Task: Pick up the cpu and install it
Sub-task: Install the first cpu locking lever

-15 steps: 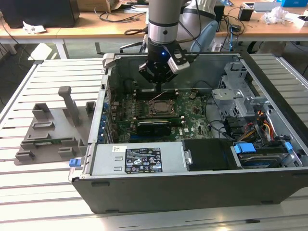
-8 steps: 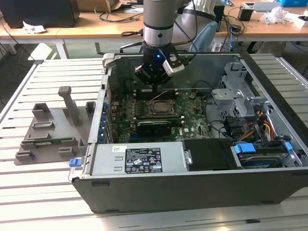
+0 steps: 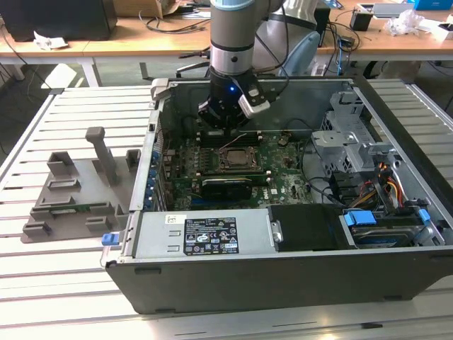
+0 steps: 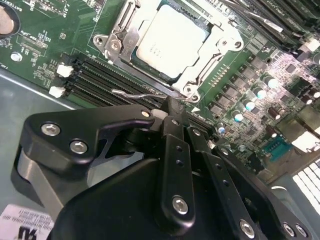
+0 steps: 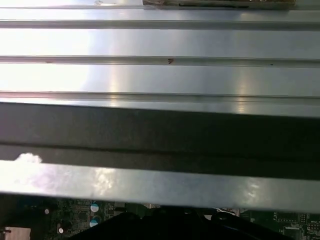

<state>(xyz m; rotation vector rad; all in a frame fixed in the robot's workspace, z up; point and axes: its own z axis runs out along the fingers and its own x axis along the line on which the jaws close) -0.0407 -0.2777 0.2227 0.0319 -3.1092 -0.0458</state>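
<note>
Between the fingertips of the gripper (image 4: 172,112) nothing shows in the second wrist view; the black fingers (image 4: 176,150) lie pressed together, so I judge the jaws closed and empty; their tips hang just above the thin wire latch lever (image 4: 137,93) that runs along the near edge of the socket frame (image 4: 200,65); whether they touch the lever I cannot tell; the cpu (image 4: 172,40) sits flat inside that frame, its dull silver top showing, so by how things lie the chip is already in its seat.

Outward from there, the memory slots (image 4: 107,80) with white clips run just beside the lever, and rows of capacitors (image 4: 250,97) stand near the frame's other side, all on the green motherboard (image 4: 45,40); in the exterior view the gripper (image 3: 228,126) stands low inside the open computer case (image 3: 283,283), close to its far wall, with the grey fixture plate (image 3: 71,198) well apart on the slatted table (image 3: 42,297).

Risks, as I judge them: a descent slightly off line would let the tips skid off the thin lever onto the memory slots or the board; pressing on the frame itself could tilt the chip against the socket's contacts; a wide swing could knock the wrist against the case wall.
</note>
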